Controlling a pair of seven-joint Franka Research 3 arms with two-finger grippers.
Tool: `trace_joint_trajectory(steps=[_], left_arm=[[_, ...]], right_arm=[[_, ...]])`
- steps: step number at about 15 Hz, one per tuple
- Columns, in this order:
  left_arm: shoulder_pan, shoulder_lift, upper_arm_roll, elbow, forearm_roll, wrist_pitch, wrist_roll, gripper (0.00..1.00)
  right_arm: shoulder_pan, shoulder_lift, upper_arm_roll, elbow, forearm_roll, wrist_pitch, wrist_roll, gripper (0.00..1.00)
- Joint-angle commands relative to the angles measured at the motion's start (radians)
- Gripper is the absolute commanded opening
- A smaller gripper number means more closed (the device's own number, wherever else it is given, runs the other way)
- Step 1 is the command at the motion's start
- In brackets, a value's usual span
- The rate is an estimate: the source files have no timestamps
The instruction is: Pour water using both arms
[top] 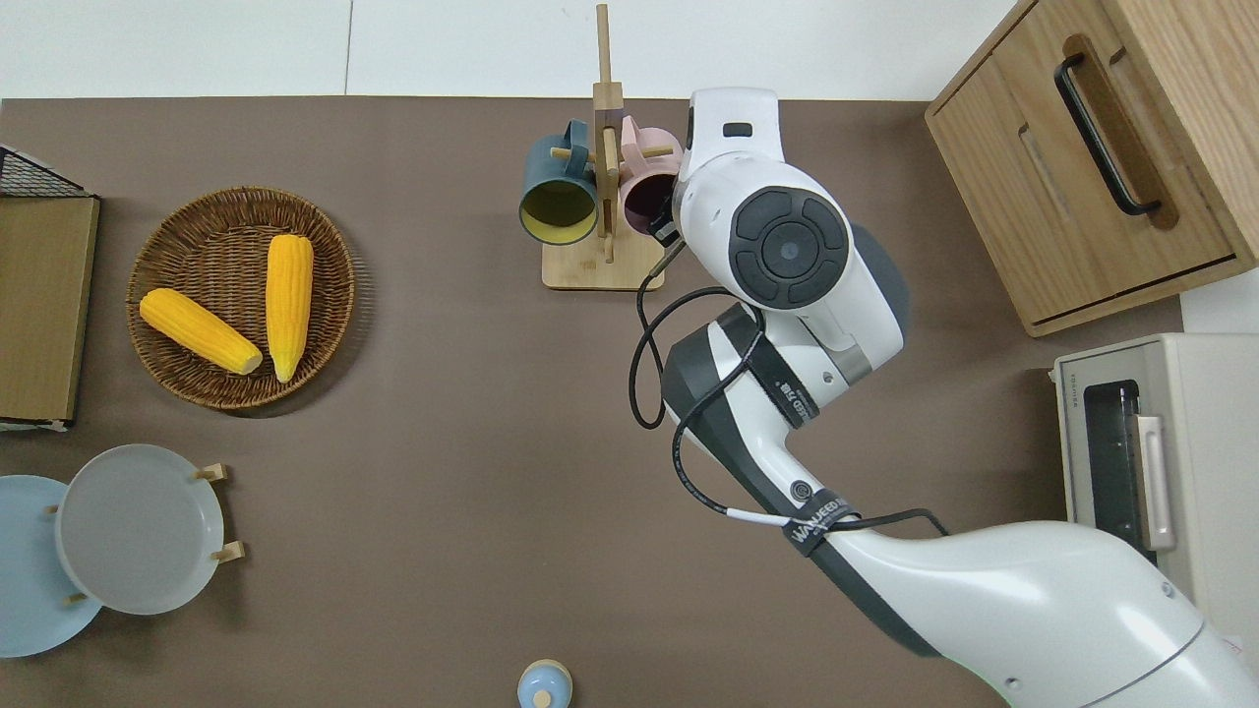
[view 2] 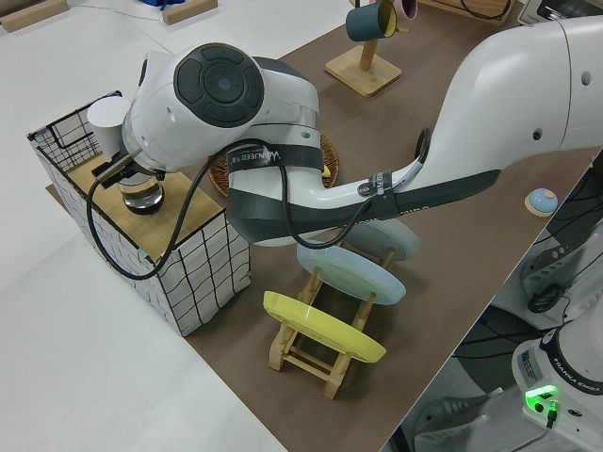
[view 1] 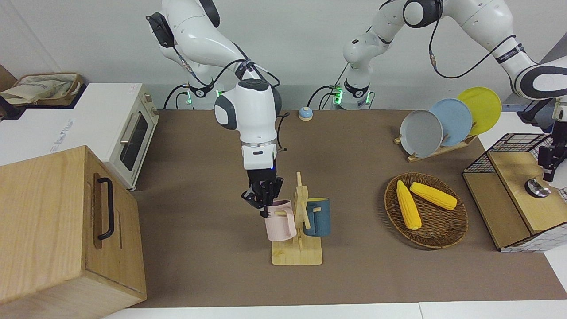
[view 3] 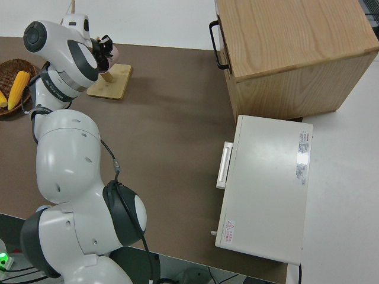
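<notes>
the right gripper point(view 1: 264, 198) sits at the rim of a pale pink mug point(view 1: 281, 220) hanging on the wooden mug rack point(view 1: 300, 248) beside a dark blue mug point(view 1: 317, 216) (can't tell if the fingers actually clamp it). glossy white arms, black cables; the left gripper point(view 1: 550, 165) is over the wire crate point(view 1: 509, 150), fingers unclear.

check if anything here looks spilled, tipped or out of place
Nothing stands out. The pink mug and blue mug hang on the wooden rack, with the right gripper at the pink mug's rim; both corn cobs lie in the basket.
</notes>
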Motion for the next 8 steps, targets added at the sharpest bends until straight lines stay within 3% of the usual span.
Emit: trace_joint_trajectory(steps=[1,8], left_arm=[[0.010,0.007,-0.004,0.017,-0.021,0.011,0.026,0.00],[0.010,0.004,-0.004,0.017,-0.018,0.011,0.026,0.00]], right_arm=[[0.002,0.024,0.003,0.026,-0.006,0.007,0.025,0.052],[0.003,0.021,0.000,0.026,-0.006,0.006,0.025,0.027]])
